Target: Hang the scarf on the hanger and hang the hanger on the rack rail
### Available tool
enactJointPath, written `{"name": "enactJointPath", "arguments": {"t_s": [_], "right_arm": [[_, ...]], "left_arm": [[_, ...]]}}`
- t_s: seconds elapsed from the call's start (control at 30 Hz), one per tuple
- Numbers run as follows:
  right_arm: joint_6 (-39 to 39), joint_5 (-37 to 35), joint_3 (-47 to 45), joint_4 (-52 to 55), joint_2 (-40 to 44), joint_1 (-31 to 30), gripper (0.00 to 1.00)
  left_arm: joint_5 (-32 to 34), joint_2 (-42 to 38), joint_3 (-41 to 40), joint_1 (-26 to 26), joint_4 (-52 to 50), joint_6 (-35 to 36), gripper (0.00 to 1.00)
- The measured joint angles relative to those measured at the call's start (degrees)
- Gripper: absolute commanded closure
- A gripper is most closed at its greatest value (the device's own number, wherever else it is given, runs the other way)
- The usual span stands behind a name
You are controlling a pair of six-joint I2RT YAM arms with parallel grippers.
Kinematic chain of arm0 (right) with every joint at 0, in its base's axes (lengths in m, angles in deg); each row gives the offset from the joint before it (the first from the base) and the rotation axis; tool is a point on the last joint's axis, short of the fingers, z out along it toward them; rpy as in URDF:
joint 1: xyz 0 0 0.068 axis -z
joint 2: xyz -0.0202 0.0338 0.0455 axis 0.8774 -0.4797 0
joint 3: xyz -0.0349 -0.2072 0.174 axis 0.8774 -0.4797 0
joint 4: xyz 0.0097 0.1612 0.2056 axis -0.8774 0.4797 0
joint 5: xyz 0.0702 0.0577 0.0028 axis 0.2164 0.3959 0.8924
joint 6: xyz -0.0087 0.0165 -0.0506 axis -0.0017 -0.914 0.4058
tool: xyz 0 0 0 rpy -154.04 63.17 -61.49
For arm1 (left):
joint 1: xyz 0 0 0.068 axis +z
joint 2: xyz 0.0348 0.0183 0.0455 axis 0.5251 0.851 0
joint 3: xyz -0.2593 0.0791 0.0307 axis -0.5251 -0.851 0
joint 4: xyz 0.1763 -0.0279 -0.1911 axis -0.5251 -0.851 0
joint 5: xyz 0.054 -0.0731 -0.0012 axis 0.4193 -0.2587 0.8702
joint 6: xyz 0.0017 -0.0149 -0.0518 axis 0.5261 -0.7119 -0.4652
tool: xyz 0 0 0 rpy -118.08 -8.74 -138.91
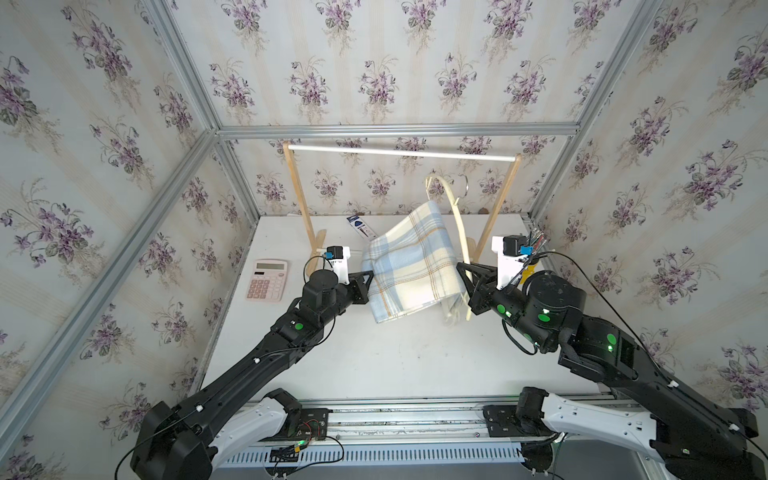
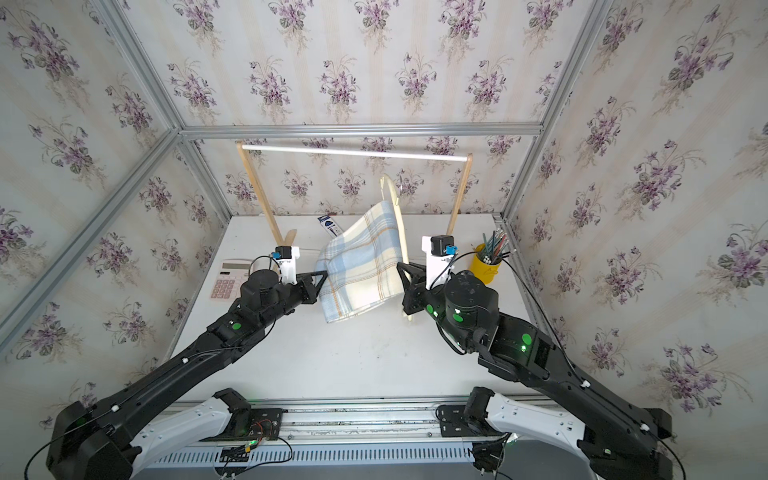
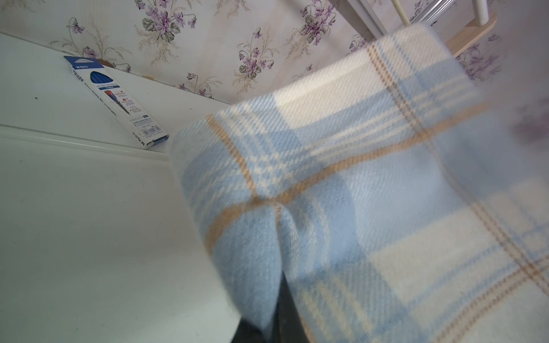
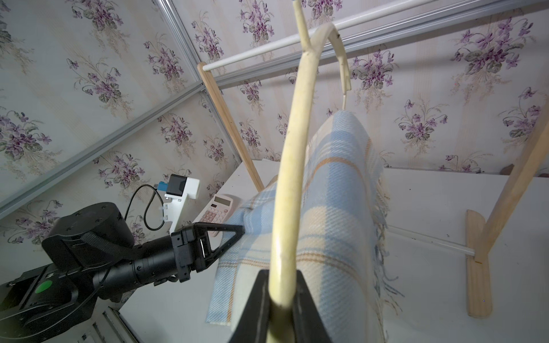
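Right wrist view: the right gripper point(image 4: 280, 300) is clamped on the hanger point(image 4: 292, 166), holding it tilted above the middle of the table point(image 4: 430, 208) with the scarf point(image 4: 335, 208) draped across it. Just beside it, the left gripper point(image 4: 237, 230) pinches the scarf's side edge. Draping looks nearly done, so the next move is probably evening the cloth, then letting go.

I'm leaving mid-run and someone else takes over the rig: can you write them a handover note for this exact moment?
Left gripper: shut on the scarf, holding one side out.
Right gripper: shut on the hanger, held tilted in the air, off the rack.
Done: scarf draped over the hanger's thin lower bar, fringed end hanging near the right gripper.
To do: probably release the scarf so it hangs free.
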Motion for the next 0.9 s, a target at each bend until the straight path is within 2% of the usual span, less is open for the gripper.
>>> {"name": "enactJointPath", "arguments": {"t_s": [0.37, 0.9], "right_arm": [[3.5, 4.6, 4.7, 0.0, -5.4, 0.0, 1.00], [5.9, 6.1, 6.9, -2.0, -8.9, 0.0, 1.00]], "left_arm": [[-4.1, 10.8, -3.7, -0.6, 14.6, -8.4, 1.00], [-5.4, 23.6, -3.9, -3.8, 27.5, -14.3, 1.00]]}}
